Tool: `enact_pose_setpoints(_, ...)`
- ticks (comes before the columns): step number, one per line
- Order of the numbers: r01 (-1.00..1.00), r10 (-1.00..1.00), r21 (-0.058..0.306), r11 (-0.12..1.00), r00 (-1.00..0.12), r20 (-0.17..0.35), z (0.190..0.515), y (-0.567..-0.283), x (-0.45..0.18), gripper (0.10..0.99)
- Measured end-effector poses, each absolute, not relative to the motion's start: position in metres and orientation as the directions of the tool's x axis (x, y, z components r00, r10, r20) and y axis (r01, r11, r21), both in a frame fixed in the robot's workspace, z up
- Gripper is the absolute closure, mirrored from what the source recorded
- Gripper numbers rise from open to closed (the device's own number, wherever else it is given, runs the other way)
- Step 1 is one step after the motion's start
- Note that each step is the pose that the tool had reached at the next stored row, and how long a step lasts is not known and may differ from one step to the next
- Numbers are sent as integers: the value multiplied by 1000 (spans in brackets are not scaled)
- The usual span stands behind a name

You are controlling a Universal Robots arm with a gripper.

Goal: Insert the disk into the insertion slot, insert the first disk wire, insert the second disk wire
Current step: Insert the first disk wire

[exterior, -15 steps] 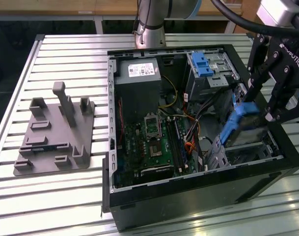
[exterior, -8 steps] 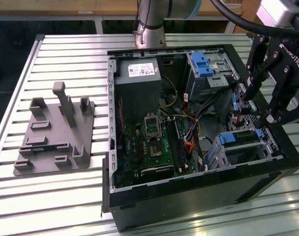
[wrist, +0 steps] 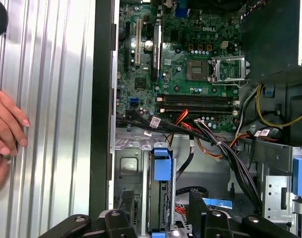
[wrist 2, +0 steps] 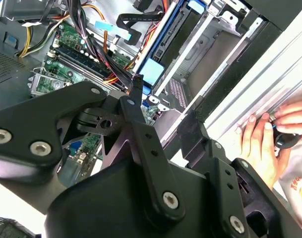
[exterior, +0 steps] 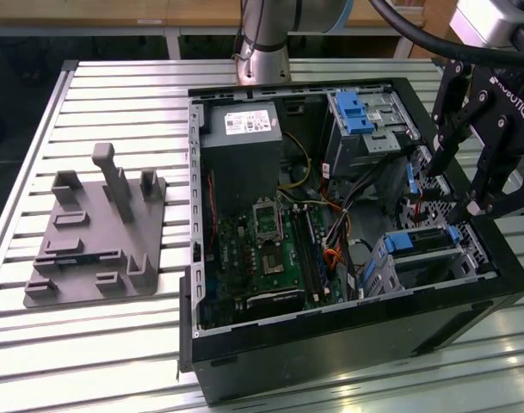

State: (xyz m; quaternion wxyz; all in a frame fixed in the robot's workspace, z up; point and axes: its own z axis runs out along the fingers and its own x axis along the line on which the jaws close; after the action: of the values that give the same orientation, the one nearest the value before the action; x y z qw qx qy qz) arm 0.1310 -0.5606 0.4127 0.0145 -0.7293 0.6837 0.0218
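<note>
Disk (exterior: 421, 252), silver with a blue bracket, stands on edge in the slot (exterior: 478, 255) at the front corner of the open computer case (exterior: 348, 331), on the exterior view's right. It looks seated there, though the angle leaves that a little unsure.

Above and just beside that corner hangs the gripper (exterior: 457, 189), its two black fingers spread wide, with nothing pinched between them. In the first wrist view the fingers (wrist: 125, 204) stand on either side of the bracket's blue tab, apart from it. In the second wrist view one fingertip (wrist 2: 136, 84) sits right next to a bundle of black wires (wrist 2: 108, 67); whether it touches them I cannot tell.

The arm (exterior: 266, 39) rises from the ribbed metal table (exterior: 115, 86) behind the case and reaches over it, so the gripper points straight down into the case.

Inside the case the green circuit board (exterior: 270, 249) lies flat, with orange and black cables running from it toward the disk's bay. A taller silver cage (exterior: 365, 125) with a blue tab stands at the far corner.

A person's hand (wrist: 7, 129) rests on the table just beside the case wall. A grey holder plate (exterior: 98, 232) lies well apart on the exterior view's left.
</note>
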Motion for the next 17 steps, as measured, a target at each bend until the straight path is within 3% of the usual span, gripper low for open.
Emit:
enact_pose_setpoints(12,-998,-997,9,-65,65,-44,410,-542,132,529)
enact_pose_setpoints(17,-998,-997,14,-64,65,32,409,-536,134,529)
